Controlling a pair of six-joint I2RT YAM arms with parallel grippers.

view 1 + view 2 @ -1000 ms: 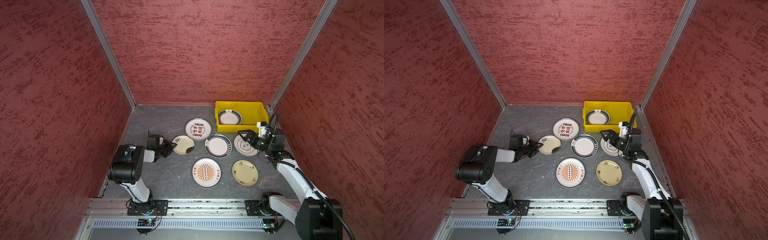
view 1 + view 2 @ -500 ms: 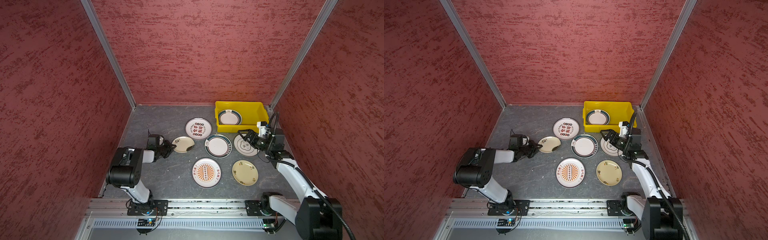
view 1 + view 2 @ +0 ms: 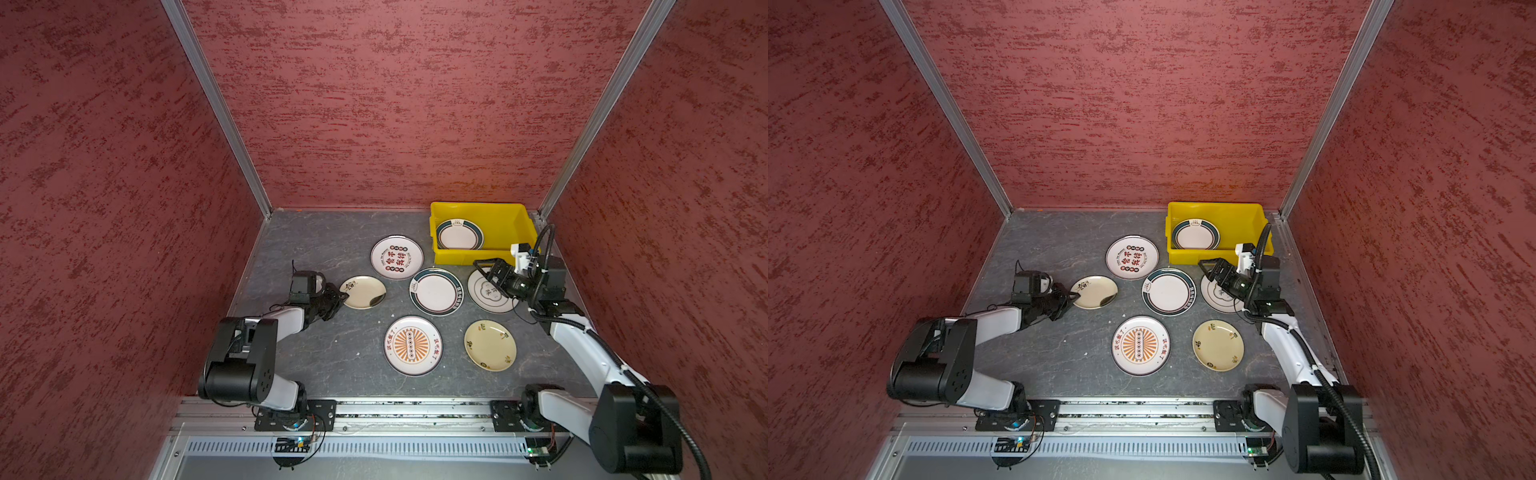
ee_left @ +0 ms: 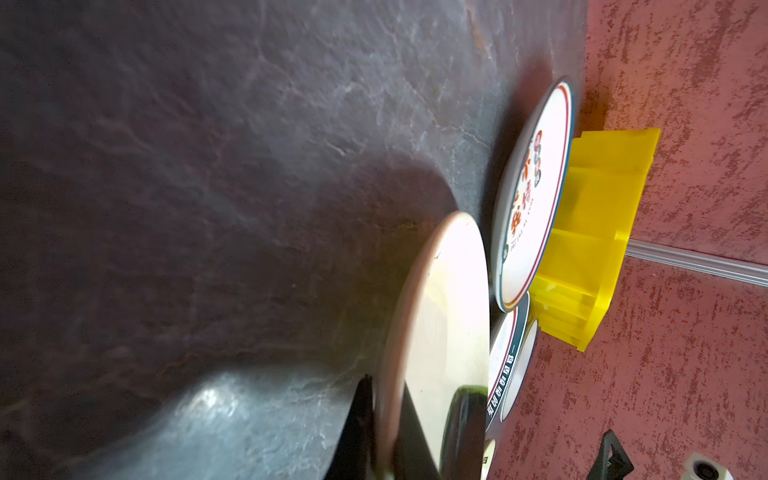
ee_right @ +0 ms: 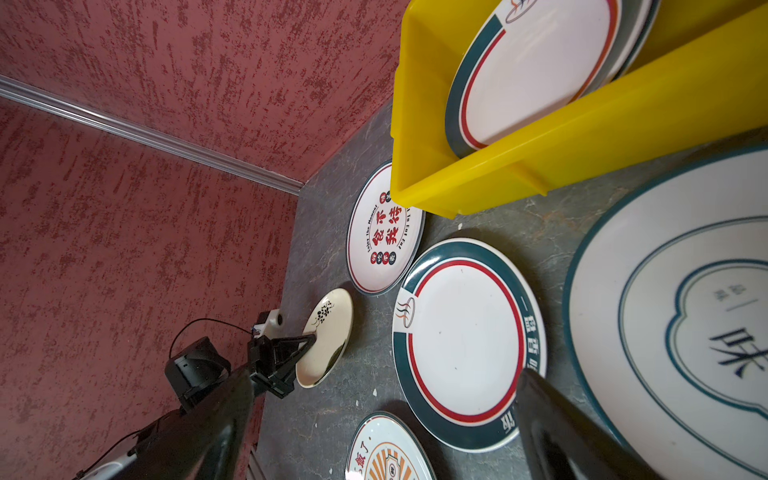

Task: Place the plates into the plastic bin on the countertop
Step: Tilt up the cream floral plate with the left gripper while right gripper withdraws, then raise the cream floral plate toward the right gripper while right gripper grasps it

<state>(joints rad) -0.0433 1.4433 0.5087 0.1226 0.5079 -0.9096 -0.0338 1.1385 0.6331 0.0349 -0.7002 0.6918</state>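
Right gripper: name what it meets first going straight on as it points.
Most likely the green-rimmed plate on the countertop: in the right wrist view it lies between the fingers of the open right gripper. Height is hard to judge, so it might pass over it.

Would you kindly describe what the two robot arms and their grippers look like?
The left arm and right arm have white link shells and chunky black joint housings. The left gripper and right gripper are black with triangular open-frame fingers. A ribbed black cable loops along the right arm, and a white camera module sits at its wrist.
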